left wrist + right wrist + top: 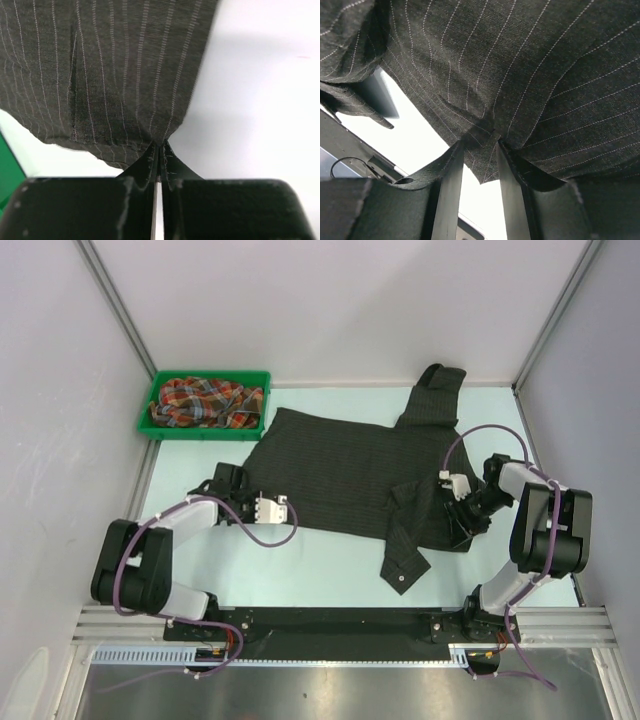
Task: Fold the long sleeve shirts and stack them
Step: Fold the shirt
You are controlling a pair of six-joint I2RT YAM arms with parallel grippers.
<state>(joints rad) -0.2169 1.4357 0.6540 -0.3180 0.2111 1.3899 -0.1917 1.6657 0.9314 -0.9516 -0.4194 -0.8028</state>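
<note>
While it lay spread across the bench (330,570), the black shirt (340,465) was pinched at its edge by the left gripper (159,147), clamped tight. Right gripper (477,150): fingers part-way apart, shirt cloth between them; grip could not be told. Plaid shirt (205,400): bundled in green bin (150,408), far left corner.

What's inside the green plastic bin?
A crumpled red, orange and green plaid shirt fills the green plastic bin. It covers the bin floor, so anything beneath it cannot be seen.
</note>
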